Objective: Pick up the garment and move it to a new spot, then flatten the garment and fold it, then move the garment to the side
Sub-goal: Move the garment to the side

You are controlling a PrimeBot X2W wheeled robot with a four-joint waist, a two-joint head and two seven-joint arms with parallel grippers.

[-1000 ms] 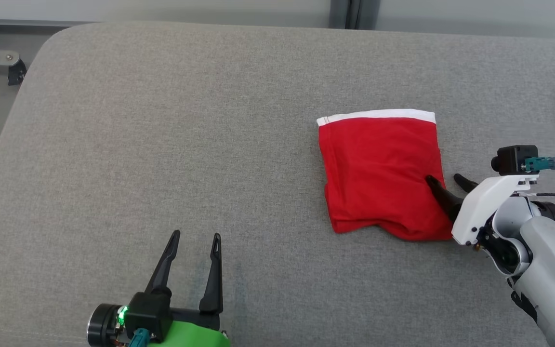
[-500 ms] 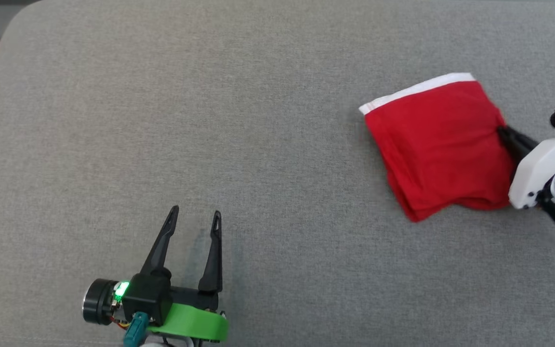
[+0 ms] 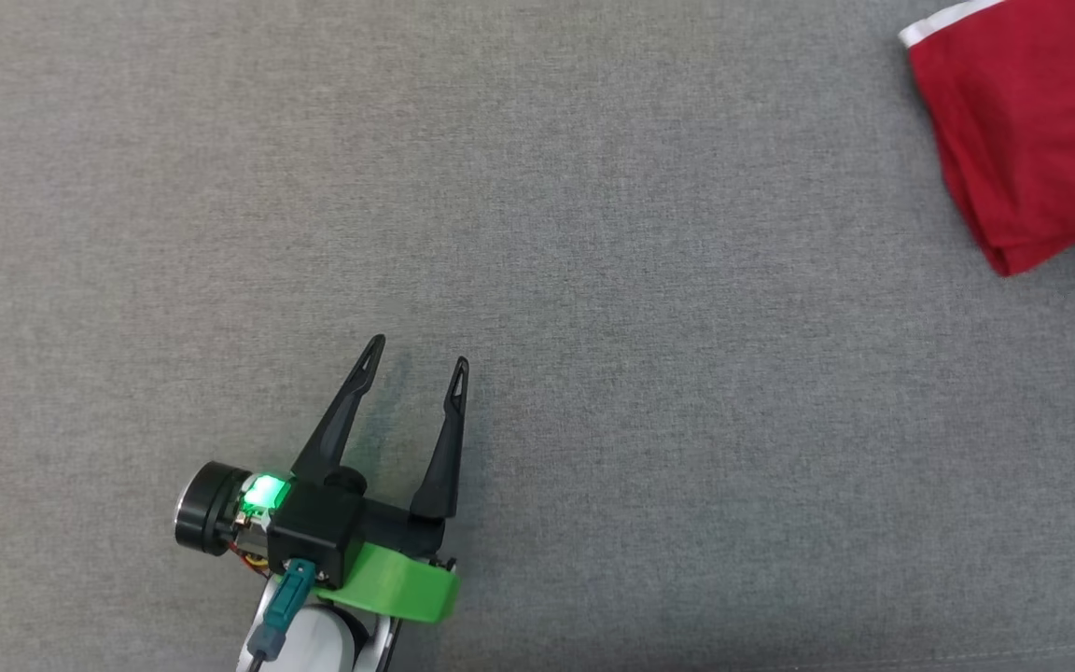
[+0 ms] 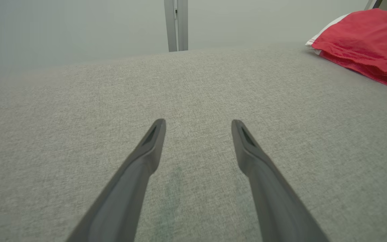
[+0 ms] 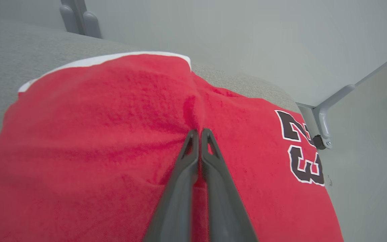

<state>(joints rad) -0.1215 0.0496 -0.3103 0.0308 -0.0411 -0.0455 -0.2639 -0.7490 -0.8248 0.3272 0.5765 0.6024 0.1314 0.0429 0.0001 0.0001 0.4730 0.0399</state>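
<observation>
The garment (image 3: pixel 1032 121) is red with a white band, folded, and lies at the top right corner of the head view, running off the edge. The left wrist view has the garment (image 4: pixel 361 43) at its far upper right. My right gripper (image 5: pixel 200 131) is shut on the garment (image 5: pixel 96 134), with red cloth bunched into a ridge at its tips. My left gripper (image 3: pixel 420 352) stands open over bare grey padding at the lower left, far from the cloth. In its own view the left gripper (image 4: pixel 198 122) holds nothing.
A grey padded surface (image 3: pixel 593 280) spreads under everything. In the right wrist view, red cloth with a black number 23 (image 5: pixel 301 148) lies beside the pinched fold, near the surface's edge and a grey metal bracket (image 5: pixel 321 134). A grey post (image 4: pixel 176 25) stands behind the far edge.
My right gripper has shut on the garment's right edge and drawn it to the right, turning it. The head camera has shifted too. The left gripper stays open.
</observation>
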